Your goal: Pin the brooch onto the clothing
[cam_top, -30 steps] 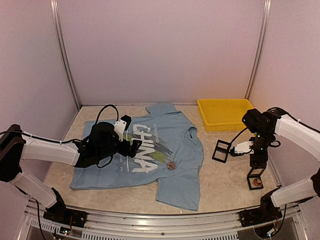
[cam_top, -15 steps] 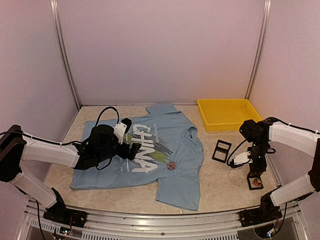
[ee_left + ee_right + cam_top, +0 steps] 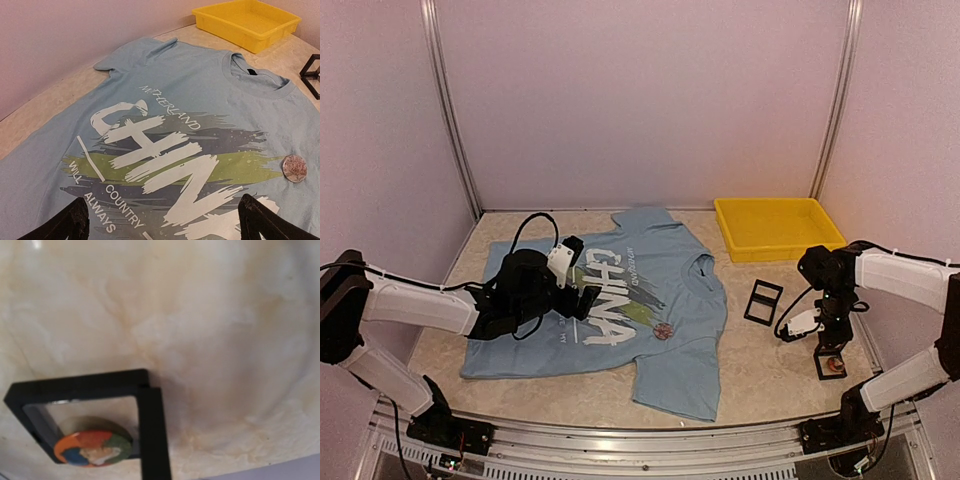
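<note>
The clothing, a light blue T-shirt (image 3: 665,290) (image 3: 200,85) with white "CHINA" lettering, lies flat on the table. A round pinkish brooch (image 3: 663,331) (image 3: 294,168) rests on its chest print. My left gripper (image 3: 585,290) (image 3: 167,225) hovers low over the lettering, open, with nothing between its fingers. A second, multicoloured brooch (image 3: 834,366) (image 3: 93,447) sits inside a small black frame (image 3: 830,352) (image 3: 75,387) at the right. My right gripper (image 3: 832,345) points straight down just above that frame. Its fingers do not show in the right wrist view.
A yellow tray (image 3: 775,228) (image 3: 250,22) stands at the back right. Another black frame (image 3: 763,301) (image 3: 312,75) lies between the shirt and the right arm. White walls enclose the table on three sides.
My right arm has dropped down and drawn in over the black frame with the multicoloured brooch. The left arm has barely shifted.
</note>
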`<state>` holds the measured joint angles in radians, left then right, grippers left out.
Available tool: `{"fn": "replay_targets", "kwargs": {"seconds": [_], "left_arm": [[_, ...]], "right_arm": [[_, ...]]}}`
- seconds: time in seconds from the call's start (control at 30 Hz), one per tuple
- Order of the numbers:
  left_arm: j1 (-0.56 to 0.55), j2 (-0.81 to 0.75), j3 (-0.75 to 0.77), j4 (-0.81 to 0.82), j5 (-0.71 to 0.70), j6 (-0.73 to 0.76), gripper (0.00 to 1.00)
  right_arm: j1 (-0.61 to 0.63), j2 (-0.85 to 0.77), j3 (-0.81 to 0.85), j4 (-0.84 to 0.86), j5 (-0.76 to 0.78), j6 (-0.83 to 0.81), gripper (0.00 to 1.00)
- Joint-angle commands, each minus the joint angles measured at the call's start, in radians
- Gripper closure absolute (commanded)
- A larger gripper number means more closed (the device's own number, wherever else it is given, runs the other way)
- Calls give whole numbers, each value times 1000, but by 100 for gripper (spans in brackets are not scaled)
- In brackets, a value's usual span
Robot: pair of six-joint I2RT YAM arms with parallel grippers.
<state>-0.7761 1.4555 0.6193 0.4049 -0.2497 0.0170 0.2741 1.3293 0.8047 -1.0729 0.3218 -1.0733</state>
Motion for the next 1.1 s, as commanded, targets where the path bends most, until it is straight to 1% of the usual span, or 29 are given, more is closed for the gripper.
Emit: {"fn": "replay_targets", "kwargs": {"seconds": [0.0,0.03,0.23,0.37,0.43,0.53,0.6,0.77,0.93,1.07], "left_arm": [[-8,-11,-10,24,-17,22,1],[-8,-11,-10,25,-18,21,1],[-8,-11,-9,19,-17,24,1],[-7,-12,-9,17,-21,26,1],[-8,-12,-9,17,-22,27,1],[-8,-12,-9,17,-22,28,1],[-7,-9,-9,17,-22,28,1],[-8,-4,-7,16,-23,31,1],[-7,-1,-3,12,-23,34,1],[-7,2,-2,8,-24,36,1]], "right_arm": [[-10,-15,12,2,-29,4,72],[-9,-15,17,1,-36,8,74],[2,-10,23,-19,-32,18,77],[12,-6,24,-16,-35,20,88],[16,-3,25,-15,-35,19,91],[24,2,32,-18,-36,19,92],[30,5,38,-17,-42,18,95],[62,26,70,-23,-91,17,96],[123,113,158,-25,-125,26,98],[171,221,270,-48,-159,35,98]]}}
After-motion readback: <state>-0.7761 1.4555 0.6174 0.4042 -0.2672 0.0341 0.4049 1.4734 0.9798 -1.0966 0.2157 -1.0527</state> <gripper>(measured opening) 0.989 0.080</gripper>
